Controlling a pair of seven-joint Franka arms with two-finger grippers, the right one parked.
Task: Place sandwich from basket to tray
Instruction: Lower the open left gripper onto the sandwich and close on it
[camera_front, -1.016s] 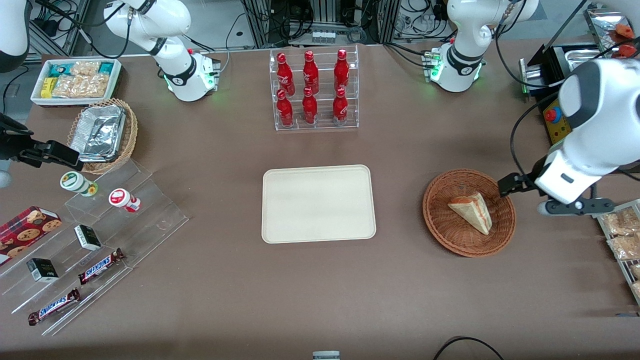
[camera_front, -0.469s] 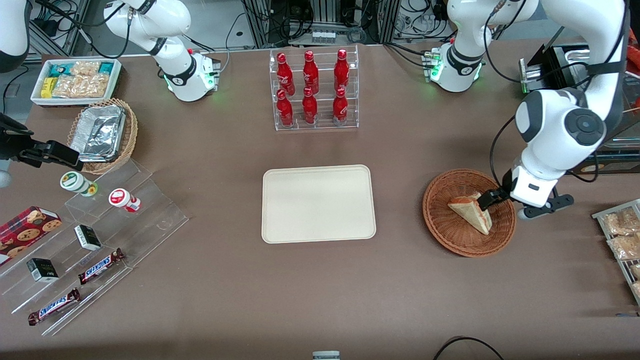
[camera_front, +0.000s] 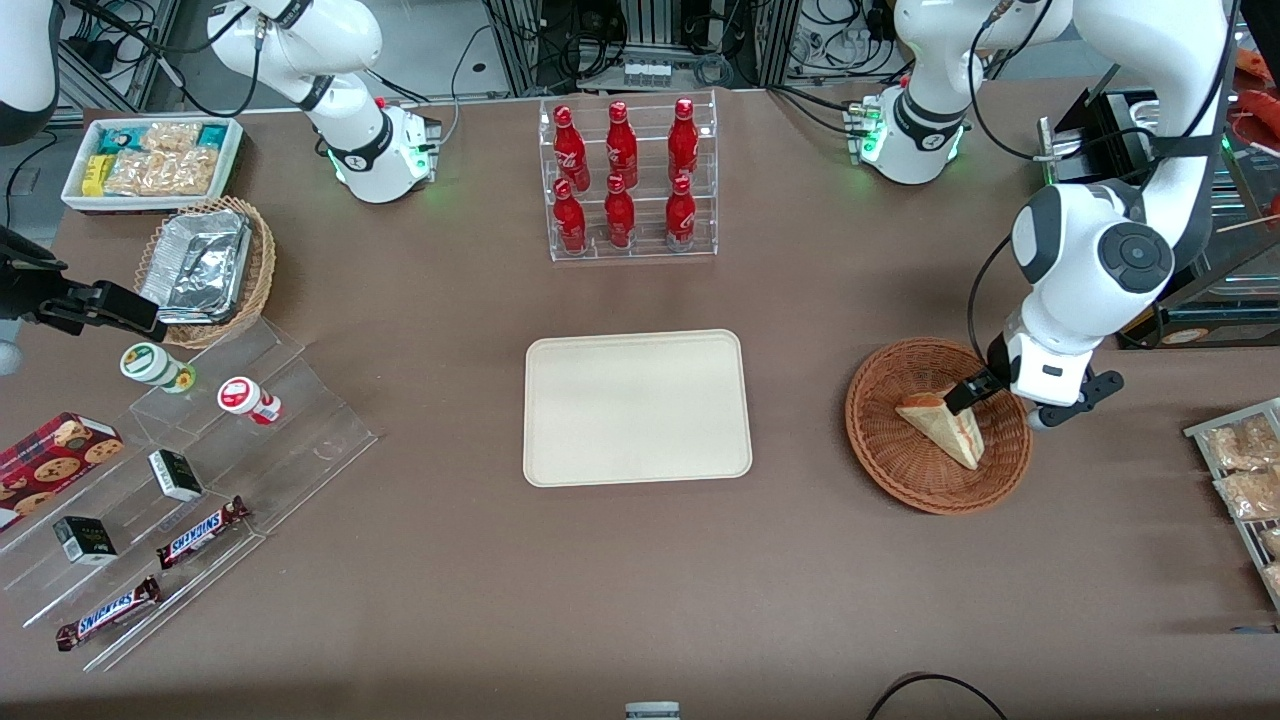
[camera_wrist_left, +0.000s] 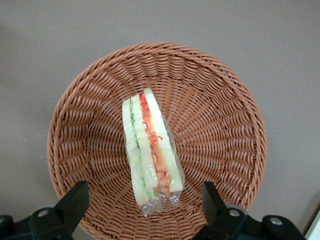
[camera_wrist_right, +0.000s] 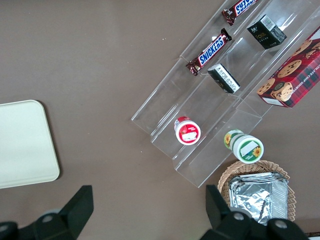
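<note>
The sandwich (camera_front: 940, 424) is a pale bread wedge in clear wrap that lies in the reddish-brown wicker basket (camera_front: 888, 440), toward the working arm's end of the table. In the left wrist view the sandwich (camera_wrist_left: 149, 145) shows red and green filling, resting in the middle of the basket (camera_wrist_left: 220, 125). My left gripper (camera_front: 965, 398) hangs open over the basket. Its two black fingers (camera_wrist_left: 75, 202) stand on either side of the sandwich's wrapped end and do not touch it. The cream tray (camera_front: 636, 408) lies flat mid-table, with nothing on it.
A clear rack of red bottles (camera_front: 628, 180) stands farther from the front camera than the tray. A stepped acrylic display with snack bars (camera_front: 200, 470), a tan basket of foil trays (camera_front: 205, 268) and a white snack bin (camera_front: 150, 160) sit toward the parked arm's end. Snack packets (camera_front: 1245, 470) lie beside the basket.
My left arm has swung in from beside the basket. The gripper now hangs over the sandwich's thick end, still open. The sandwich has not moved.
</note>
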